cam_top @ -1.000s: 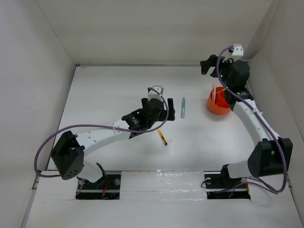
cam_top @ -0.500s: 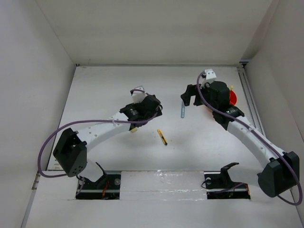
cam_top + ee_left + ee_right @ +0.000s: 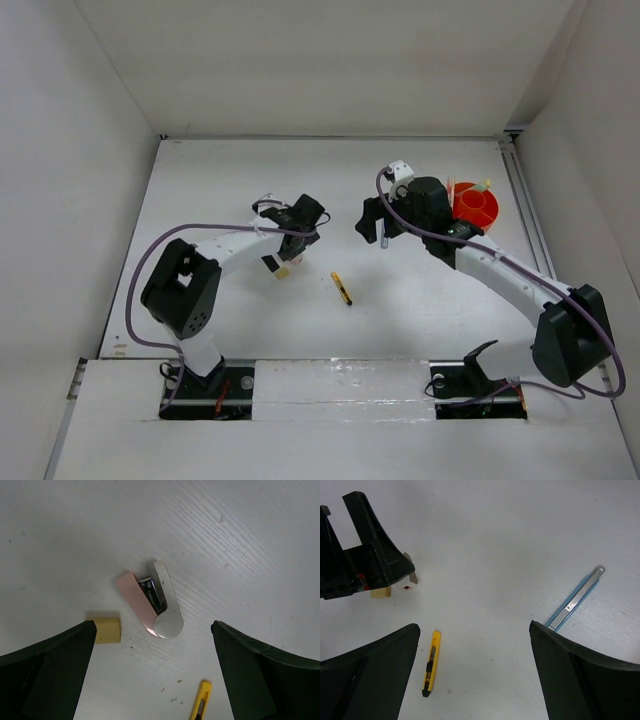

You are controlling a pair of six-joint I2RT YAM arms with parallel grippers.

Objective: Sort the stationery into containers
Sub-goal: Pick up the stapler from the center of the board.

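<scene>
My left gripper (image 3: 298,226) is open and empty, above a pink and white stapler (image 3: 152,605) and a tan eraser (image 3: 105,628), which also shows in the top view (image 3: 283,271). My right gripper (image 3: 375,226) is open and empty over the table's middle. A short yellow-black utility knife lies below both; it shows in the left wrist view (image 3: 201,705) and the right wrist view (image 3: 432,662). A grey-blue utility knife lies right of my right gripper (image 3: 474,630), partly hidden under it in the top view. The orange pot (image 3: 476,206) holds some thin items.
White walls close in the table on the left, the back and the right. My left gripper's black body (image 3: 360,560) shows at the top left of the right wrist view, close to the stapler and the eraser. The orange pot stands near the right wall.
My right arm has swung left, away from the orange pot, to over the grey-blue utility knife. My left arm has drawn back to the left, over the stapler and the eraser.
</scene>
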